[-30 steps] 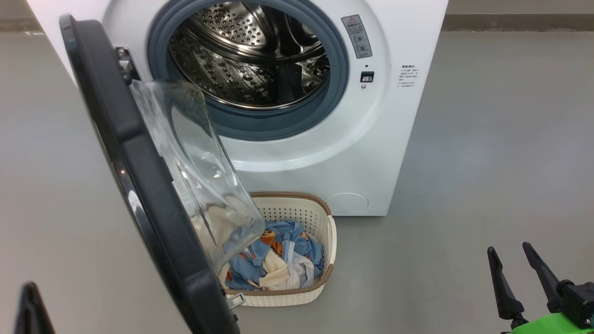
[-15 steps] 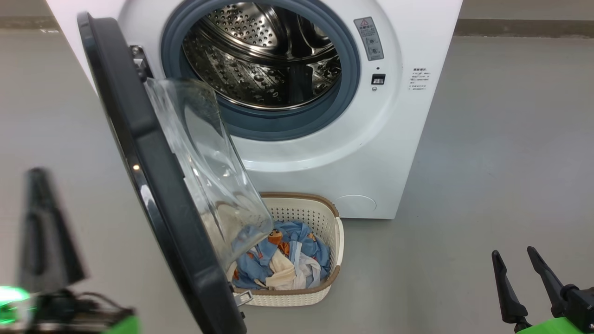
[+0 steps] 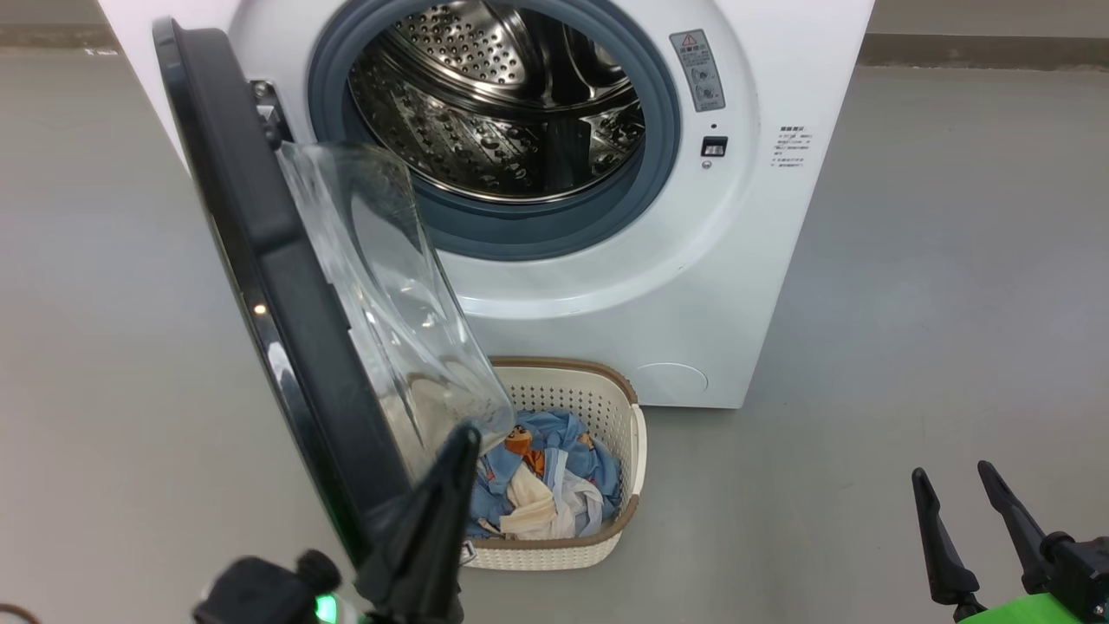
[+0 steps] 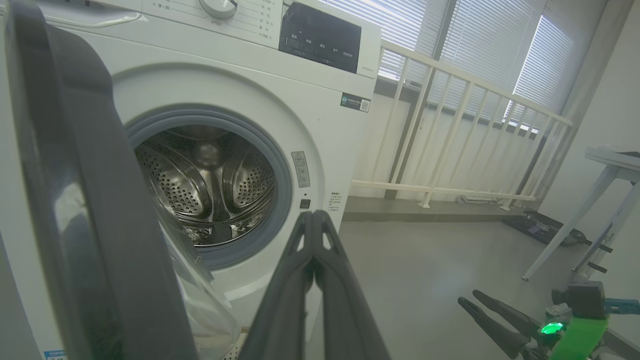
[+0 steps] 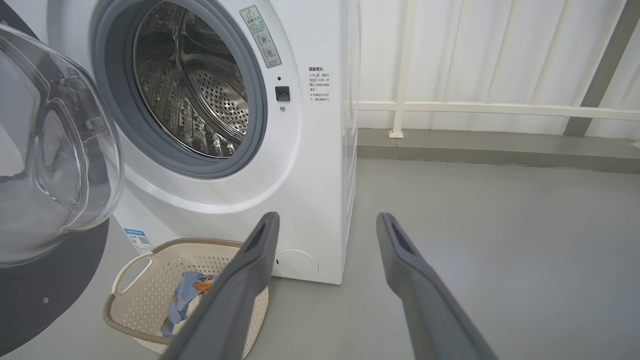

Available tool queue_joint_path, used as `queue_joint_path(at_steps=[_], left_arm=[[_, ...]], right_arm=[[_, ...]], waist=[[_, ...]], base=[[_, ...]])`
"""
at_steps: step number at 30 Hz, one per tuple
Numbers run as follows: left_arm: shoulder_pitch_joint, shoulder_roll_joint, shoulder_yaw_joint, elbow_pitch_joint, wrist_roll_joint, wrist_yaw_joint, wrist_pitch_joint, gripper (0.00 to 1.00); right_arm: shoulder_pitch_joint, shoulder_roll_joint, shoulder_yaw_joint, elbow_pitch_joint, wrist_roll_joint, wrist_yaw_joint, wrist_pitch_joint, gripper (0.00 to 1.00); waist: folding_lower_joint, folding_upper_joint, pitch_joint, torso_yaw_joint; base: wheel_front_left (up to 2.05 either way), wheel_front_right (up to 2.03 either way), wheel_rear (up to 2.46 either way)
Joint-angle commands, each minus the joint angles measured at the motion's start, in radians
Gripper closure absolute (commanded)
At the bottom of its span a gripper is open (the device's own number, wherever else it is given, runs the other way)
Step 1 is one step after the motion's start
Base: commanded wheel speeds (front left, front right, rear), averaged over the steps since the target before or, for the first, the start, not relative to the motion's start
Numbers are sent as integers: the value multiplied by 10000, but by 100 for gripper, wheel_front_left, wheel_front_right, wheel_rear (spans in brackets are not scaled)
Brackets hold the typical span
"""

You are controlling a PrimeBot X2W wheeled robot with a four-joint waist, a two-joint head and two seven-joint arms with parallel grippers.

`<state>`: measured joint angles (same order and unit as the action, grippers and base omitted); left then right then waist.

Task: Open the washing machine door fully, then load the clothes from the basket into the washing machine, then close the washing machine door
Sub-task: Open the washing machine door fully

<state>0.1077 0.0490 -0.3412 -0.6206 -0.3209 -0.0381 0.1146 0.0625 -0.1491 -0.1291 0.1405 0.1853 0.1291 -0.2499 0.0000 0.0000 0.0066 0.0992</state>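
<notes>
Head view: the left gripper (image 3: 466,438), clenched empty, is hovering beside the open door (image 3: 260,260); the right gripper (image 3: 951,472) is hanging released

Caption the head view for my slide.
Shut left gripper by the open washing machine door; clothes lie in the basket; right gripper open.

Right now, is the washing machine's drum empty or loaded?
Empty: the drum shows bare steel; the clothes lie in the basket.
</notes>
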Motion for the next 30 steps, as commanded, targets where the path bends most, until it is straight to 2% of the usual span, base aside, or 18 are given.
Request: queue_joint_path(at_steps=[1,6,15,30], left_arm=[[-49,20,162,-116,70,81,130,100],[458,84,-159,423,161,203,411,100],[601,116,-241,1405,460,491,227,100],[441,96,-226,1763,908,1084,83,100]], right_arm=[[-43,-86,236,-262,-12,16,-118,0],[-40,-67,212,-253,6,16,-118,0],[-80,-95,289,-221,22,16,-118,0],[-90,-54,274,-226,72,16,-118,0]], waist=[[0,0,-5,15],[0,0,4,86],[0,0,8,203],[0,0,100,260]], base=[[0,0,0],[0,0,0],[0,0,0],[0,0,0]])
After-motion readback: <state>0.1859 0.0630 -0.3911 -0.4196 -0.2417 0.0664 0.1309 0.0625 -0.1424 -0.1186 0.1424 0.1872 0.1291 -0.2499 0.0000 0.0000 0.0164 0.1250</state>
